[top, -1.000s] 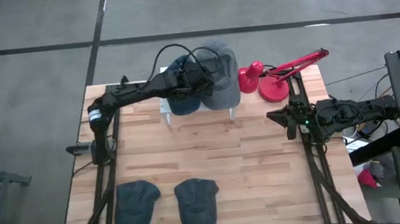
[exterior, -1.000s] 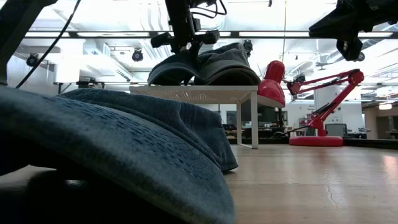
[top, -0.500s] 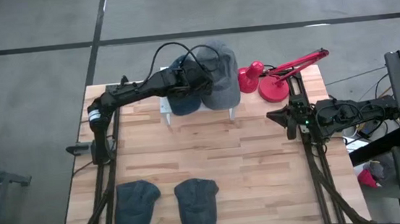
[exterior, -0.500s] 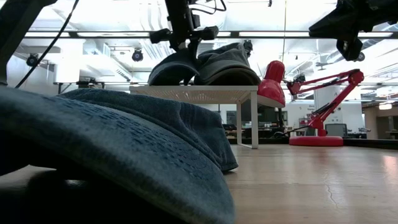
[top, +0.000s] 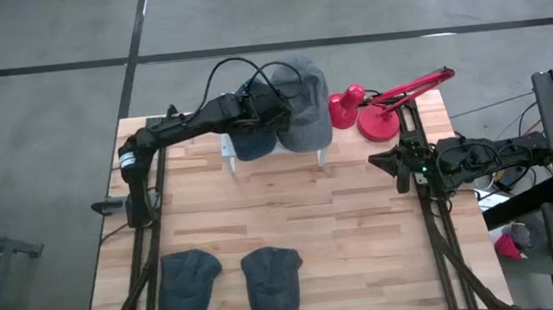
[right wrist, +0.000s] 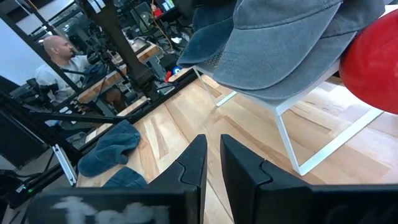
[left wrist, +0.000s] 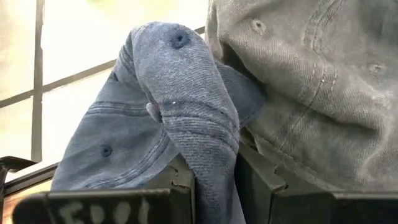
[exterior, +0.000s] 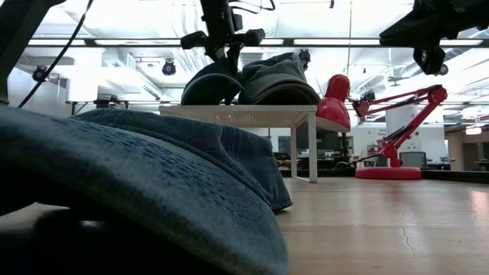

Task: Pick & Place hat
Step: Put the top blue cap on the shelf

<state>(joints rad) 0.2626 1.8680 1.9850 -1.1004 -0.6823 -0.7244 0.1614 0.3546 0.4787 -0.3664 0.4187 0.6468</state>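
**High view: left gripper pinching the blue hat on the far stand**

High view is showing you the left gripper [top: 264,104] reaching across the far side of the table [top: 363,228], sitting over the small white stand [top: 229,159]. Its jaws are pressing together on a fold of the blue hat [top: 251,142], which is lying on the stand; the left wrist view is giving you the clearest look, with the bunched blue fabric [left wrist: 199,124] running down between the two dark fingers [left wrist: 180,186]. A grey hat [top: 305,112] is resting on the same stand, touching the blue one on its right.

You are seeing two more blue hats lying flat at the near edge: one near left [top: 187,281], one just right of it [top: 270,279]. A red desk lamp [top: 373,111] is standing at the far right, beside the stand.

The right gripper [top: 397,159] is waiting at the right edge of the table, well apart from every hat, its jaws standing slightly apart and holding nothing. A person [right wrist: 59,59] is sitting in the room beyond the table.
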